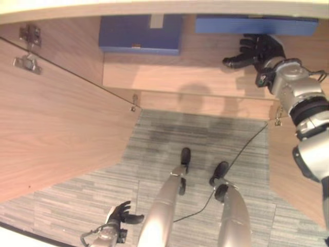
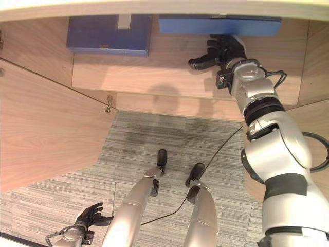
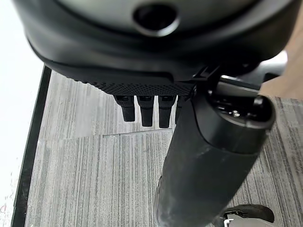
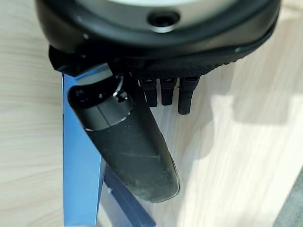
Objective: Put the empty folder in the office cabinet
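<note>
Right dark hand [image 1: 257,51], fingers loose and holding nothing, hovers on the wooden cabinet shelf [image 1: 169,77] just beside the blue empty folder [image 1: 255,25], apparently just placed; right wrist view shows the folder's edge beside the thumb; left dark hand [image 3: 142,75] hangs relaxed over grey carpet [image 3: 94,179]

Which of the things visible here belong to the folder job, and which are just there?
Part of the job:
- blue folder on the cabinet shelf, by the right hand, whose fingers look relaxed
- open cabinet door

Just there:
- thick blue binder further left on the shelf
- grey carpet
- left hand, low over the carpet, holding nothing
</note>
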{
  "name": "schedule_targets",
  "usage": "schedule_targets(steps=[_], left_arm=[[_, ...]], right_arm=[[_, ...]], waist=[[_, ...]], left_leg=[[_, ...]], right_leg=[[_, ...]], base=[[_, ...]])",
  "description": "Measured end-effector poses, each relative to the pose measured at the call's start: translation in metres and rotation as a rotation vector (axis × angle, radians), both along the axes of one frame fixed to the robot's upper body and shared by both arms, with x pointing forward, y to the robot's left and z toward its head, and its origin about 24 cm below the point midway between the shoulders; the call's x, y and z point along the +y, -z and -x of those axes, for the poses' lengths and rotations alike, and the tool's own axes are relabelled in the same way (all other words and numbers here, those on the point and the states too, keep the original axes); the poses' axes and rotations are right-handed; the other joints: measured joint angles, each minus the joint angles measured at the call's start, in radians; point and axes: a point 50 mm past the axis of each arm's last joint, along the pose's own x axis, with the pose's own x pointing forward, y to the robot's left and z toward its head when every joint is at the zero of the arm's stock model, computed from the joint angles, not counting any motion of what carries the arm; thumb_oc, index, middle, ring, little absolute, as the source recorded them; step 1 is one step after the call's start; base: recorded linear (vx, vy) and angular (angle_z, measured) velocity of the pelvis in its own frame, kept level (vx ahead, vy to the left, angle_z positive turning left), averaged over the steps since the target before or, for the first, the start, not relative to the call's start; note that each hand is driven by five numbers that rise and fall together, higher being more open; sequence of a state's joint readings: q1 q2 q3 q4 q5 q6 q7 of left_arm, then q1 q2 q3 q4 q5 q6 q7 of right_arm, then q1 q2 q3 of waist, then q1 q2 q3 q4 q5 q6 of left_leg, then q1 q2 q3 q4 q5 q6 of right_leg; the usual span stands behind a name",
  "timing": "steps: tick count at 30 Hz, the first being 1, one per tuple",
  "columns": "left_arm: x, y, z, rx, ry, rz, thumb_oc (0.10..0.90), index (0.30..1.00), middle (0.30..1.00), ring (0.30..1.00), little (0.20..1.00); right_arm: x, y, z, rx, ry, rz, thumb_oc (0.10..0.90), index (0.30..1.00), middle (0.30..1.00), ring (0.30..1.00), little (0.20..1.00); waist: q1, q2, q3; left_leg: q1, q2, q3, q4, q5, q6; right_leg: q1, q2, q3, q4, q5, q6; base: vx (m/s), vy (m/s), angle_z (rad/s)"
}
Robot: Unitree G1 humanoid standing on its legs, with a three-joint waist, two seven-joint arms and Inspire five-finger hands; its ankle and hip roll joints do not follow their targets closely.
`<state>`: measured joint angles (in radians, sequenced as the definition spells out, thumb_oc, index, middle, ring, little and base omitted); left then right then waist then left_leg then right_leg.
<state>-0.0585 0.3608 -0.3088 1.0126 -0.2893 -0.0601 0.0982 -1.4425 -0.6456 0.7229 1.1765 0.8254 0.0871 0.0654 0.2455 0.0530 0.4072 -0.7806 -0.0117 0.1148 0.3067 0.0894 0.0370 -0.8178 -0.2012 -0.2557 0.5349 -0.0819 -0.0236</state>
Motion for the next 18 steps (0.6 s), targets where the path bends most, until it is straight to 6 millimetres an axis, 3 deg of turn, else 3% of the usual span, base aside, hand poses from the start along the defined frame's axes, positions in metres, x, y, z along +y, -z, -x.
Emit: schedule_targets(steps=[5, 8, 12, 14, 18], left_arm=[[0.003, -0.001, -0.001, -0.011, 0.002, -0.007, 0.8, 0.9, 0.9, 0.9, 0.9], [0.003, -0.002, -0.001, -0.011, 0.001, -0.007, 0.8, 0.9, 0.9, 0.9, 0.9], [0.007, -0.003, -0.001, -0.017, -0.024, -0.01, 0.8, 0.9, 0.9, 0.9, 0.9], [0.01, -0.005, -0.002, -0.032, -0.04, -0.008, 0.8, 0.9, 0.9, 0.9, 0.9], [0.007, -0.009, -0.009, -0.068, -0.005, -0.016, 0.8, 0.9, 0.9, 0.9, 0.9]], right_arm=[[-0.001, 0.0, 0.0, -0.001, 0.0, 0.008, 0.8, 0.9, 0.9, 0.9, 0.9], [-0.001, -0.003, 0.002, -0.006, -0.015, 0.158, 0.8, 0.9, 0.9, 0.9, 0.9], [0.02, -0.009, 0.009, -0.01, -0.119, 0.644, 0.8, 0.9, 0.9, 0.9, 0.9], [0.037, -0.002, 0.019, -0.012, -0.225, 0.989, 0.8, 0.9, 0.9, 0.9, 0.9], [0.051, 0.005, 0.027, -0.044, -0.288, 1.217, 0.8, 0.9, 0.9, 0.9, 0.9]], waist=[[0.0, -0.003, 0.002], [0.001, -0.005, 0.004], [-0.009, -0.027, 0.016], [-0.023, -0.047, 0.027], [-0.031, -0.063, 0.035]], left_leg=[[0.0, 0.0, -0.001, -0.007, 0.003, -0.003], [0.001, 0.0, 0.0, -0.016, 0.008, -0.003], [0.003, 0.002, 0.001, -0.022, 0.009, -0.004], [0.01, 0.004, 0.002, -0.035, 0.014, -0.003], [0.016, 0.007, 0.004, -0.049, 0.018, -0.003]], right_leg=[[0.0, 0.002, -0.001, -0.006, 0.0, 0.001], [0.0, 0.002, -0.001, -0.013, 0.003, 0.003], [0.002, 0.006, -0.001, -0.023, 0.006, 0.003], [0.01, 0.009, -0.003, -0.035, 0.011, 0.003], [0.014, 0.016, -0.003, -0.051, 0.018, 0.002]], base=[[0.0, 0.0, 0.0], [0.0, 0.0, 0.0], [0.0, 0.0, 0.0], [0.0, -0.016, -0.02], [0.01, -0.026, -0.03]])
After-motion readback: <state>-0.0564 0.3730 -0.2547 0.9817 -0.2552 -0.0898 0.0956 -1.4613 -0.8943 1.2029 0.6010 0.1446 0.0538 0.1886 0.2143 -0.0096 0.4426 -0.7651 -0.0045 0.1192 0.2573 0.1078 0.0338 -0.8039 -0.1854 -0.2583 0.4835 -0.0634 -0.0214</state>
